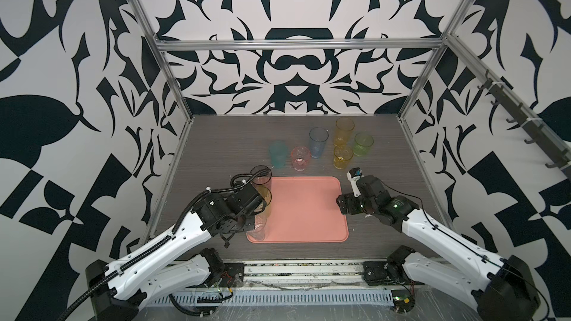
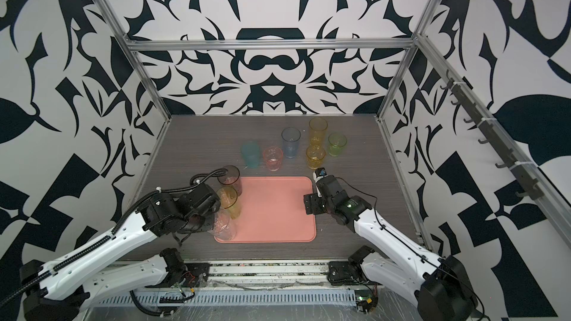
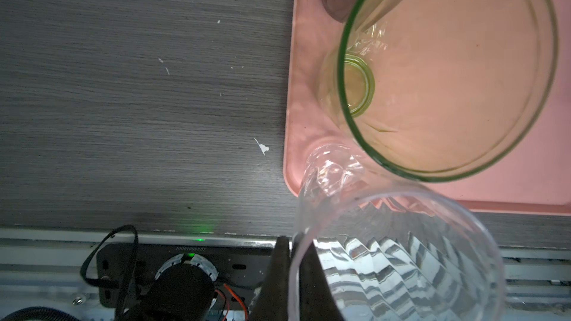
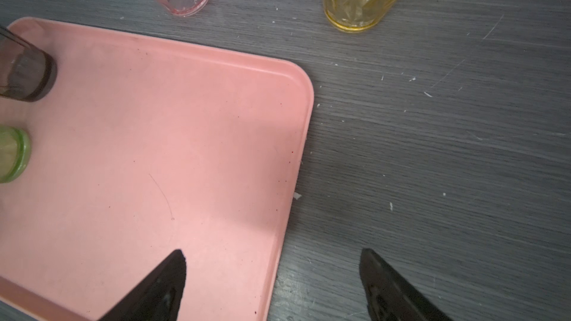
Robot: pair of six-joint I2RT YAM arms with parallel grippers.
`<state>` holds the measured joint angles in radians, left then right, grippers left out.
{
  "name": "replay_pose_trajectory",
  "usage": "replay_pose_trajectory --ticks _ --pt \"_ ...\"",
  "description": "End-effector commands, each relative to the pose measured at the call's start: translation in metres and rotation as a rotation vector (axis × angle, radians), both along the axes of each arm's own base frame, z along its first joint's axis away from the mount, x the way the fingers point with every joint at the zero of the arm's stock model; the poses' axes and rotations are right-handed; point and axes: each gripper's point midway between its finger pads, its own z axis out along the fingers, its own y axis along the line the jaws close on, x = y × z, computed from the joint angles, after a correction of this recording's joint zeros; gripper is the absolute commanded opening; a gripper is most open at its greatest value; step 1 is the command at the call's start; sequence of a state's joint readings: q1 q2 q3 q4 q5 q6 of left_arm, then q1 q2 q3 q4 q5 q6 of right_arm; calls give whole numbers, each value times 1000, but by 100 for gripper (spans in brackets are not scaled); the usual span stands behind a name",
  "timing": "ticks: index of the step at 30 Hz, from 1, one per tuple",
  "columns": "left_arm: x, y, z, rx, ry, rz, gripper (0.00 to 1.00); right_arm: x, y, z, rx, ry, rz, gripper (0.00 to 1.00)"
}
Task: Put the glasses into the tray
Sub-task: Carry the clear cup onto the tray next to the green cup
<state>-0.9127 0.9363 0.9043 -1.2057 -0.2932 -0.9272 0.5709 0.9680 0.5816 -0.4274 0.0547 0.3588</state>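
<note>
Glasses are split between tray and table. Three line the left side of the salmon-pink tray: a smoky grey glass at the far corner, a yellow-green glass in the middle, and a clear ribbed glass at the near corner. The left gripper is pinched on the clear ribbed glass's rim, one finger inside and one outside; whether its base is fully down is hard to tell. Beyond the tray, six stand upright on the table: a teal glass, a pink glass, a blue glass, a tall amber glass, a short amber glass and a green glass. The right gripper hangs wide, holding nothing, over the tray's right edge. The tabletop is dark grey wood grain, flecked with white specks and scratches. Black-and-white patterned walls on an aluminium frame enclose it, with a rail of hooks on the right
</note>
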Motion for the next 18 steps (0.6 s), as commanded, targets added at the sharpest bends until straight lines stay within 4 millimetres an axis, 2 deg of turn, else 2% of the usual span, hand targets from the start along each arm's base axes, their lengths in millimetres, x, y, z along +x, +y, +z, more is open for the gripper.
replay_pose_trajectory --ticks 1,18 --pt "2 3 -2 22 -10 12 0 5 4 6 15 -27 10 91" --pt "1 -3 -6 87 0 -32 0 4 4 6 16 -25 10 91"
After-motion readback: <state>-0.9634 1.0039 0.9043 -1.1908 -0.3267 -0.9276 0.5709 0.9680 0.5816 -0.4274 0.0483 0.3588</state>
